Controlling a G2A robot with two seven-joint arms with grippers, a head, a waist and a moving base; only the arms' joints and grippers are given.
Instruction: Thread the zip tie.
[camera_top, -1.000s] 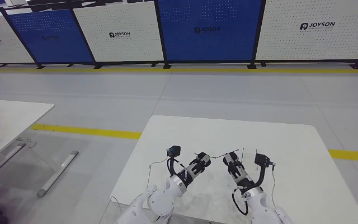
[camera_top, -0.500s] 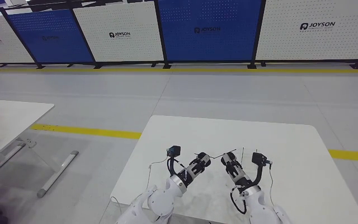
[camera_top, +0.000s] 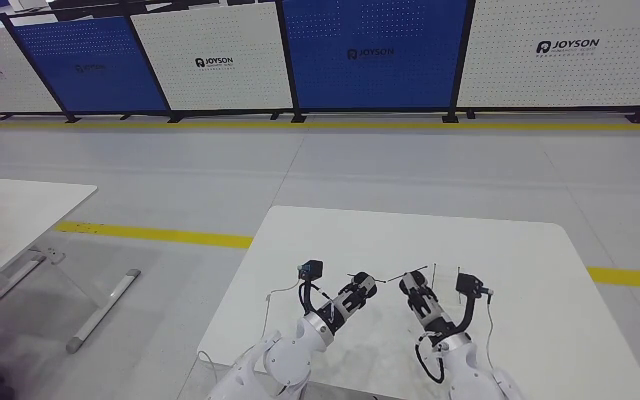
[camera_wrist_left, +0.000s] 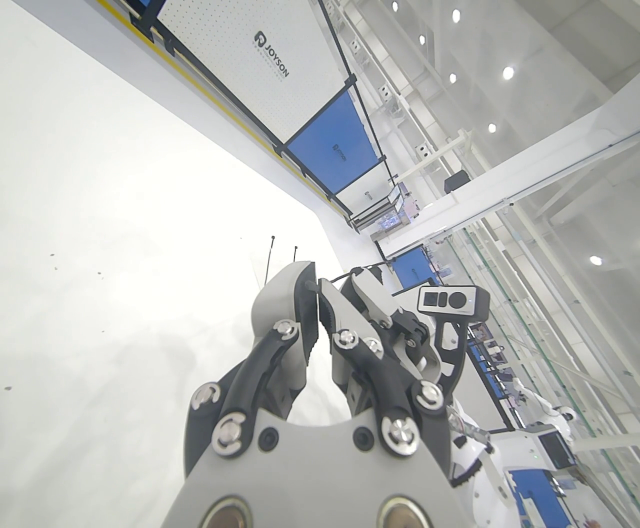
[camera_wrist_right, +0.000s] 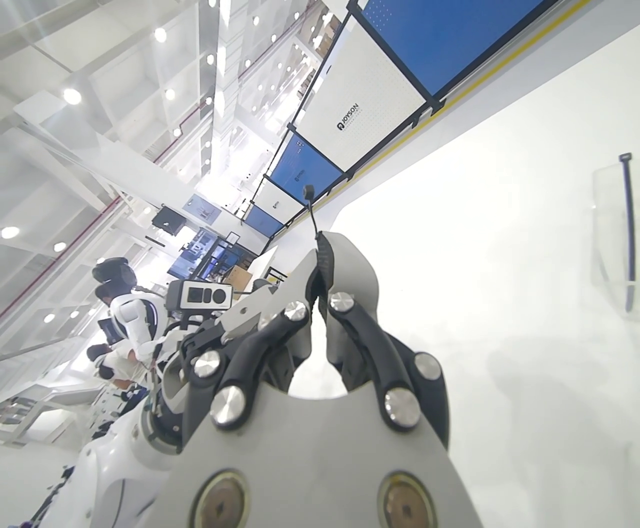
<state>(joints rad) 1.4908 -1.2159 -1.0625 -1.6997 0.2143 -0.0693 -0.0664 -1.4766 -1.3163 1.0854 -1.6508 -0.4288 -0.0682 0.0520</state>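
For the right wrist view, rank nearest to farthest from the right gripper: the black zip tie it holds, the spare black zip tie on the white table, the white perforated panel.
1. Held black zip tie: pinched in the right gripper, head sticking out past the tips.
2. Spare black zip tie: lying on the white table.
3. White perforated panel: in the fence beyond the table's far edge.

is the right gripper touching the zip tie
Touching. The right wrist view shows the right gripper shut on the zip tie, with the strap pinched between the pads and the head poking out past the tips.
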